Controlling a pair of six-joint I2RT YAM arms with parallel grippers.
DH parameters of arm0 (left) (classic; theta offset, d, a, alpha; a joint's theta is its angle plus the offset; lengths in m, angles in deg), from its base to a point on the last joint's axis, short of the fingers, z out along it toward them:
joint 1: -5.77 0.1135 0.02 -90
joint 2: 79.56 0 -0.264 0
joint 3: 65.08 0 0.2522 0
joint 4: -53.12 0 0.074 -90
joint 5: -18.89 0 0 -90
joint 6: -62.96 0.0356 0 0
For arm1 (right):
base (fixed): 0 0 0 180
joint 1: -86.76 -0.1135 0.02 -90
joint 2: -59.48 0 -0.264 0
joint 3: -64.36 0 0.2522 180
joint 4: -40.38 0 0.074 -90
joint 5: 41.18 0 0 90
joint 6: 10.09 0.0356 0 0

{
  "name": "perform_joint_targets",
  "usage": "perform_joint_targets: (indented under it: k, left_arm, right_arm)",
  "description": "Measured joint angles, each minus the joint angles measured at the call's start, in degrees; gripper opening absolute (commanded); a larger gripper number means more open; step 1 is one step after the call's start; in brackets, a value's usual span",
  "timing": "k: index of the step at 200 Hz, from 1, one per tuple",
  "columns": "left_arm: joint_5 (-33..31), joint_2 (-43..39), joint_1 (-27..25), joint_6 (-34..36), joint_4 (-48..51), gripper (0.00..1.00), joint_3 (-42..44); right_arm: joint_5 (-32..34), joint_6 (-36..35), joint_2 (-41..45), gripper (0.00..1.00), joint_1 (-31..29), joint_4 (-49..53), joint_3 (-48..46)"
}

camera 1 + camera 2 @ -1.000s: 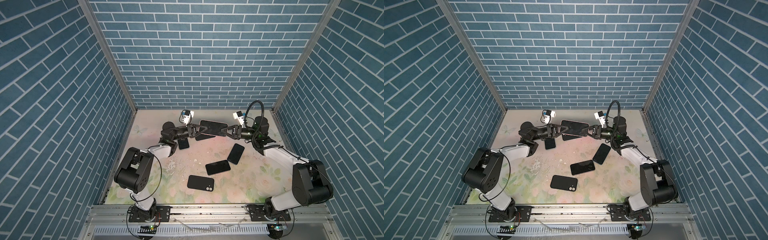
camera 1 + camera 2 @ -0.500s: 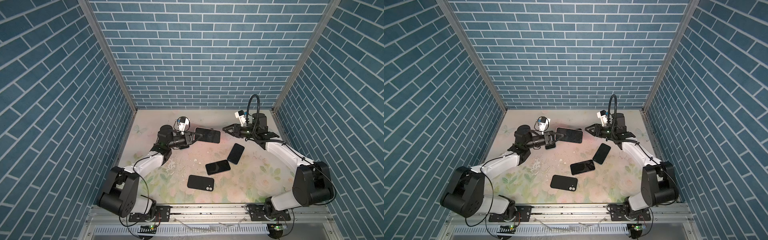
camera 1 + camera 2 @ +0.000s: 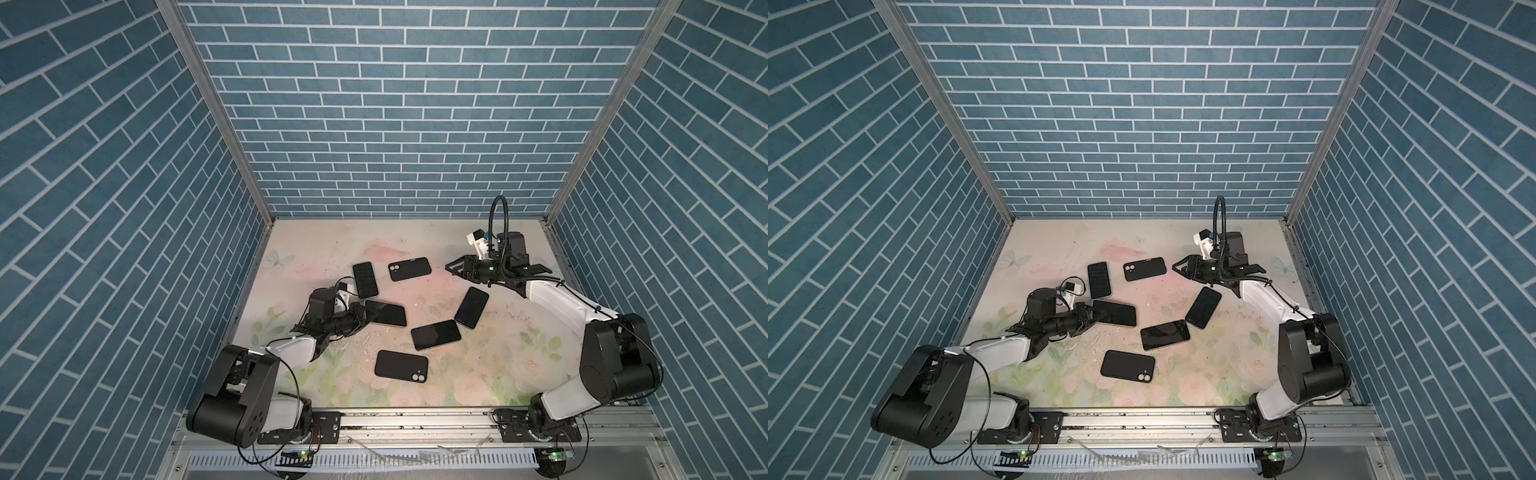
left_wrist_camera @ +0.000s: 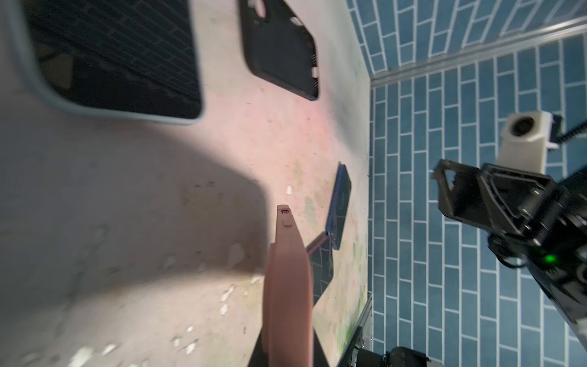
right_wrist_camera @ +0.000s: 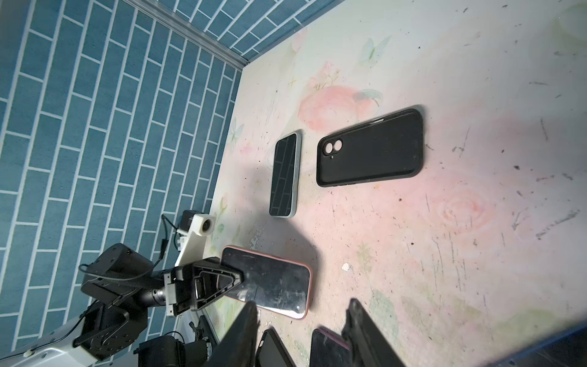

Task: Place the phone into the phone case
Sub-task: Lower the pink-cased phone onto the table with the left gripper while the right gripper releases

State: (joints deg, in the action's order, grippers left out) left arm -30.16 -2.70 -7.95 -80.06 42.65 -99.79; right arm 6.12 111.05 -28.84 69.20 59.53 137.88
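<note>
BOOTH TRIAL: Blue brick-patterned wall panels [image 3: 395, 104] close in three sides of the cell, joined by aluminium corner posts [image 3: 222, 116]. Inside, two white-and-black robot arms reach over a pale flower-printed tabletop [image 3: 478, 386], scuffed and flecked with white chips. The left jaws are clamped on one short end of a pink-edged phone with a black screen [image 3: 388, 314]. It is held screen up, low over the left centre of the tabletop; whether it touches the surface cannot be told. The right jaws stand apart and empty above the far right side. A black phone case with two round camera holes [image 3: 409, 269] lies flat toward the back wall, near a grey-edged phone [image 3: 365, 279]. A second black phone case [image 3: 401, 365] lies nearer the front aluminium rail [image 3: 415, 419]. A blue-edged phone [image 3: 471, 308] and a dark-screened phone [image 3: 436, 335] rest in the middle.
</note>
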Motion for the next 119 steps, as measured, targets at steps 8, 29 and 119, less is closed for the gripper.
perform_joint_targets:
  k: [8,29,119]
  left_arm:
    - [0.1,0.3,0.9,-0.3,0.4,0.0,0.1]
    - [0.6,1.8,2.0,-0.8,-0.8,0.0,0.0]
    - [0.3,9.2,6.5,-3.7,-10.4,0.19,0.2]
  right_arm:
    - [0.0,0.0,0.0,0.46,-0.1,0.0,0.0]
    - [0.1,0.0,0.0,0.46,-0.1,0.0,0.0]
    - [0.3,-0.1,0.0,0.46,-0.3,0.1,0.0]
